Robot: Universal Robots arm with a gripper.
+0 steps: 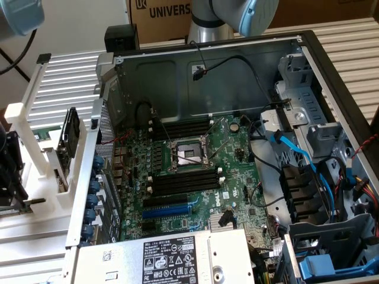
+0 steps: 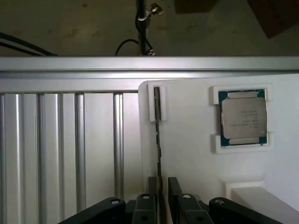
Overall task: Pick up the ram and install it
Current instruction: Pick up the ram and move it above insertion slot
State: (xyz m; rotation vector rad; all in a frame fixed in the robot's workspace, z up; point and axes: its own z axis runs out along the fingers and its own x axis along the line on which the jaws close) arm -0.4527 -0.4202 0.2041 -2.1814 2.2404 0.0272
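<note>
My claw [image 2: 162, 183] stands nearly closed, its jaws on either side of the near end of the long, thin dark-green circuit-board ram [image 2: 159, 135].

The ram stands on edge in the white plastic holder [image 2: 196, 158] and runs straight ahead of my claw; I cannot tell whether a finger touches it. A square silver processor chip [image 2: 244, 116] sits in the same holder, ahead and off to one side. The ribbed aluminium table [image 2: 56, 149] lies on the other side.

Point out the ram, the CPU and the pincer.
ram [image 2: 159, 140]: wrist view, on its thin edge.
CPU [image 2: 244, 116]: wrist view, middle of its metal lid.
pincer [image 2: 162, 182]: wrist view, midway between its fingertips.
</note>
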